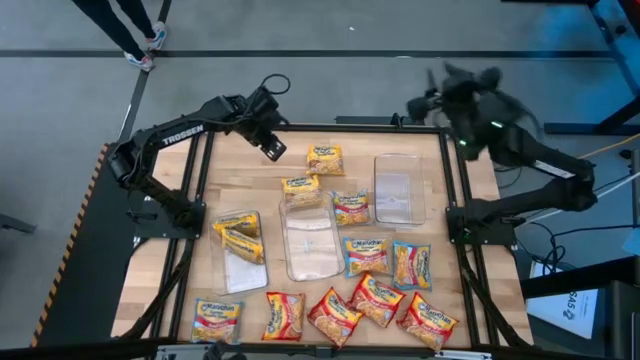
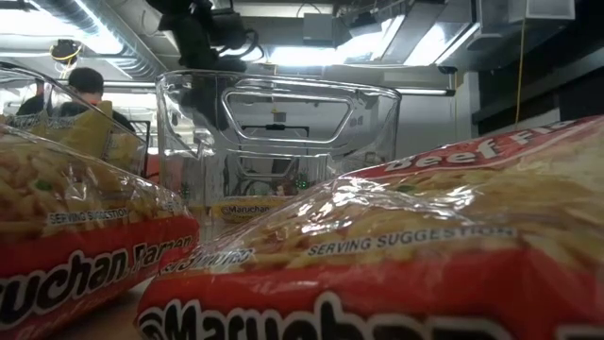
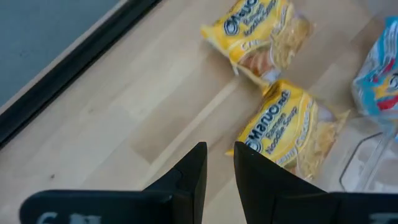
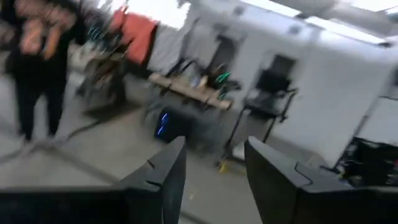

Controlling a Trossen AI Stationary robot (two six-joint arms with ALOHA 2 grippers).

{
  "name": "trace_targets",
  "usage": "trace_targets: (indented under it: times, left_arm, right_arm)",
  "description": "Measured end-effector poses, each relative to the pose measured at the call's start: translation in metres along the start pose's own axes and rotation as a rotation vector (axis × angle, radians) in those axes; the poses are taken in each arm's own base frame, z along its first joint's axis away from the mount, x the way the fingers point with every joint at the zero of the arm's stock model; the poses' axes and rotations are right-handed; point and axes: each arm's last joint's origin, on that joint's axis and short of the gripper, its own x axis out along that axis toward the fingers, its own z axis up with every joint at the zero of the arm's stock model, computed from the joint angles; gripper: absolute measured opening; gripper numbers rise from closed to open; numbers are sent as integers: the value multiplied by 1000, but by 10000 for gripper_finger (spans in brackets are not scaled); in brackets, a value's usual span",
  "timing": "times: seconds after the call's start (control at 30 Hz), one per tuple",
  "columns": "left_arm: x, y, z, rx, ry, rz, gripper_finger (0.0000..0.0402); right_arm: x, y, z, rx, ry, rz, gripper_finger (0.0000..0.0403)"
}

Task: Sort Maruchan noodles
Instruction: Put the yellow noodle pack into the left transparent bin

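Sorting barely begun: yellow packets lying in the left clear plastic tray [image 1: 238, 262], most flat rectangular Maruchan noodles [image 1: 366, 255] scattered mid-table and near. Left gripper [image 1: 272, 149] hovering far-left, released, empty; right gripper [image 4: 214, 171] raised far-right, spread, grasping nothing.

From table height, I see two red noodle packets [image 2: 396, 264] filling the foreground, both cut by the frame and hiding most of the worktop behind them. My right tool [image 4: 214, 180] faces the room, which is all smeared; a dark-clothed person [image 4: 31, 68] there is unreadable. Overhead, a person [image 1: 125, 25] is cropped to legs.
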Motion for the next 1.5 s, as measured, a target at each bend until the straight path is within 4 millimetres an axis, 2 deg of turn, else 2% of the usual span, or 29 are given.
trace_targets:
  times: [0.13,0.27,0.4,0.53,0.63,0.77,0.97,1.1,1.3,1.5]
  left_arm:
    - [0,1,-5,8,53,18,75]
    - [-1,3,-14,1,142,32,75]
    - [-3,4,-21,-6,221,46,75]
    - [-4,3,-26,-15,266,55,75]
    - [-1,0,-29,-7,275,59,75]
    - [7,-3,-42,1,314,60,75]
    - [17,-4,-68,-51,359,74,75]
    - [12,-5,-73,-105,325,79,75]
    - [1,-13,-68,-83,182,49,75]
    - [-7,-20,-70,-107,108,98,75]
  right_arm:
    - [37,13,-22,-2,164,177,161]
    - [84,20,-62,7,406,195,161]
    - [130,10,-102,166,637,209,161]
    - [167,-2,-140,389,840,353,161]
    - [188,1,-167,547,980,524,161]
    - [211,21,-206,648,1145,610,161]
    - [226,62,-254,696,1325,745,161]
    - [227,85,-267,727,1380,774,161]
    - [229,123,-265,719,1284,810,161]
    - [220,154,-258,567,1147,762,161]
